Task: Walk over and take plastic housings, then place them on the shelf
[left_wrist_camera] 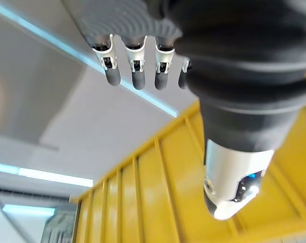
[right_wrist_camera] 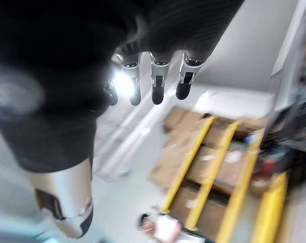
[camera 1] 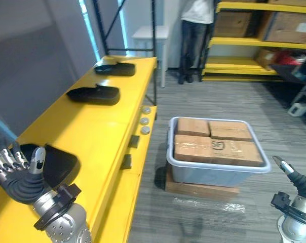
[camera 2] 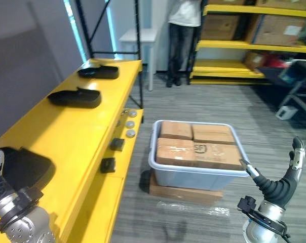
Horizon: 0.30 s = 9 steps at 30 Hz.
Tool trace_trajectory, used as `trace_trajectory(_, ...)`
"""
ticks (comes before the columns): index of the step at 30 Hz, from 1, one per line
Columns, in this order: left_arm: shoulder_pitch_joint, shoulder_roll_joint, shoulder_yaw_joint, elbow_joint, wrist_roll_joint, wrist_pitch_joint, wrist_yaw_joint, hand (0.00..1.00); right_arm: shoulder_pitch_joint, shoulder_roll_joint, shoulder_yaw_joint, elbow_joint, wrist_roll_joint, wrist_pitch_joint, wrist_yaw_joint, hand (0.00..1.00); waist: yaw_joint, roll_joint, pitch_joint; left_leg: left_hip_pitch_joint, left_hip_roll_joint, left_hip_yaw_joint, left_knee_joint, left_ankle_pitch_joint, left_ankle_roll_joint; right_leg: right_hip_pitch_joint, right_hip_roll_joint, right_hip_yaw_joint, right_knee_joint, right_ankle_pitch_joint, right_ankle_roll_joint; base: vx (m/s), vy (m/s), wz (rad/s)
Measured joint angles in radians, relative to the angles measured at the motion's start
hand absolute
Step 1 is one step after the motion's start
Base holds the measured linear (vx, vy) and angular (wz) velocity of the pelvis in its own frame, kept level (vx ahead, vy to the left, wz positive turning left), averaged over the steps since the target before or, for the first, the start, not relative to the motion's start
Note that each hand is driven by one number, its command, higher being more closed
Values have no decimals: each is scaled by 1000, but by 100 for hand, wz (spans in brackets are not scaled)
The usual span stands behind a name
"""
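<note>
Three black plastic housings lie on the long yellow shelf point(camera 1: 87, 131): one at the far end point(camera 1: 115, 68), one in the middle point(camera 1: 94, 94), and the nearest one point(camera 1: 54, 163) at the lower left. My left hand point(camera 1: 18, 183) is raised right beside the nearest housing with its fingers point(left_wrist_camera: 138, 71) straight, holding nothing. My right hand point(camera 2: 274, 188) hangs at the lower right over the floor, beside the grey bin. Its fingers point(right_wrist_camera: 155, 83) are straight and it is empty.
A grey bin point(camera 1: 214, 178) packed with cardboard boxes sits on a cardboard box on the floor, right of the shelf. A person point(camera 1: 196, 30) stands at the back by a white side table point(camera 1: 152, 34) and yellow racks point(camera 1: 259, 44) of boxes.
</note>
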Motion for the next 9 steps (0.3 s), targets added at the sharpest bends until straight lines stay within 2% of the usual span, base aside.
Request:
trace_trajectory(1, 11, 4, -14, 96, -15, 92, -52, 0, -2, -3, -1, 88, 60, 64, 62, 0, 5, 31, -13, -19, 40, -10, -5, 26, 18, 34, 72, 6, -121, 77, -37, 205, -395, -75)
trace_trajectory(2, 13, 6, -25, 149, -26, 130, -77, 0, -3, 3, 4, 136, 78, 99, 89, 0, 6, 29, -11, -22, 52, -15, 1, 41, 25, 58, 94, 16, -184, 107, -48, 94, -285, -63)
trace_trajectory(3, 19, 4, -51, 251, -76, 185, -127, 0, 3, 10, 15, 211, 79, 149, 141, 0, 8, 19, -8, -31, 62, -43, 2, 36, 13, 92, 120, 36, -265, 144, -66, 44, -222, -57)
trace_trajectory(4, 33, -2, -77, 357, -103, 229, -172, 0, 7, 19, 23, 302, 82, 176, 181, 0, 9, 19, -10, -32, 45, -81, -38, 32, 6, 109, 129, 54, -304, 165, -81, 28, -174, -52)
trace_trajectory(6, 61, -10, -121, 526, -104, 278, -234, 0, 0, 22, 40, 480, 101, 229, 232, 0, 9, 11, -6, -38, 12, -120, -99, 38, 14, 126, 131, 71, -327, 175, -87, 21, -45, -32)
trace_trajectory(7, 73, -15, -150, 639, -113, 300, -276, 0, 3, 27, 59, 612, 102, 244, 248, 0, 15, 13, -7, -43, 1, -151, -127, 74, 19, 144, 133, 68, -337, 175, -86, 28, 7, -17)
trace_trajectory(9, 77, -17, -183, 824, -96, 311, -314, 0, 16, 48, 93, 788, 133, 275, 293, 0, 22, 17, -19, -31, -5, -182, -134, 114, -5, 171, 136, 60, -365, 181, -77, 31, 12, 5)
